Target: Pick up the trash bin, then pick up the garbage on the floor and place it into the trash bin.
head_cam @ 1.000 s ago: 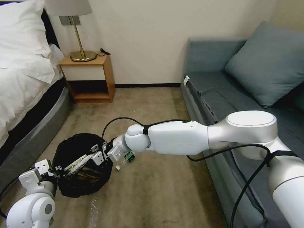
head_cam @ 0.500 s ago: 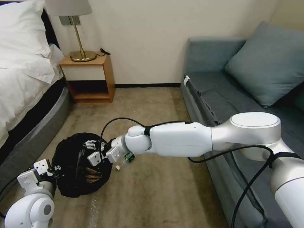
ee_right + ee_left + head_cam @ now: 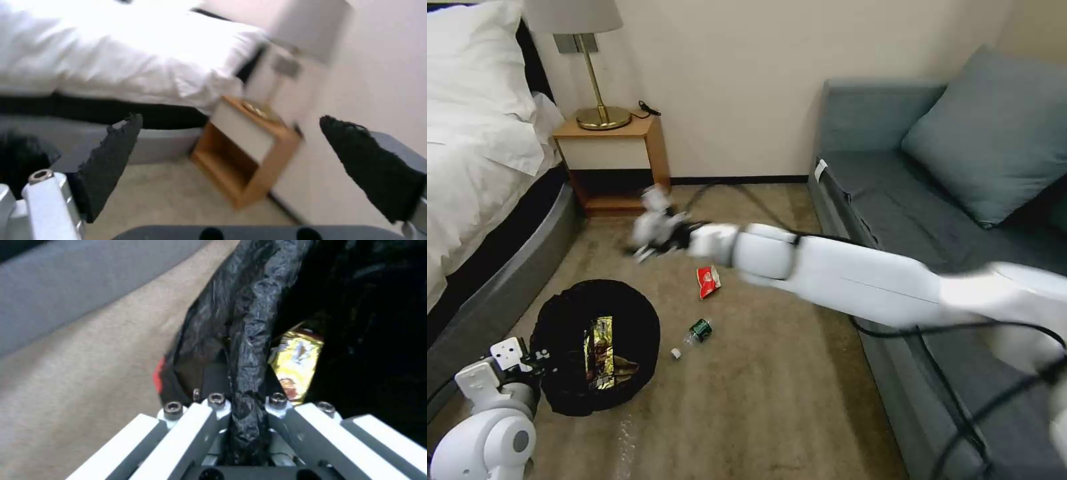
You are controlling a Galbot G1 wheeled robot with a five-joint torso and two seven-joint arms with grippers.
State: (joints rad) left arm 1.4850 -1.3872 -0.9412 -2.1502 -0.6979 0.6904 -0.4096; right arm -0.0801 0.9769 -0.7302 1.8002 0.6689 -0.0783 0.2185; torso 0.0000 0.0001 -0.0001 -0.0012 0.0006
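left gripper (image 3: 247, 426) – near left, fingers pinching the bin's (image 3: 560, 320) black bag rim | bin on carpet, gold wrapper (image 3: 602, 343) inside | right gripper (image 3: 654, 233) – farther, above carpet, fingers (image 3: 111, 160) spread, empty | red packet (image 3: 708, 281) and bottle (image 3: 697, 331) on carpet right of bin

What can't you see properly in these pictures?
- Right gripper: smeared by motion in the head view.
- Trash bin: its base, hidden by the black bag.
- Brown paper: half under the gold wrapper, hard to tell.
- Little bottle: label too small to read.
- Left gripper: bag folds cover its fingertips in the left wrist view.
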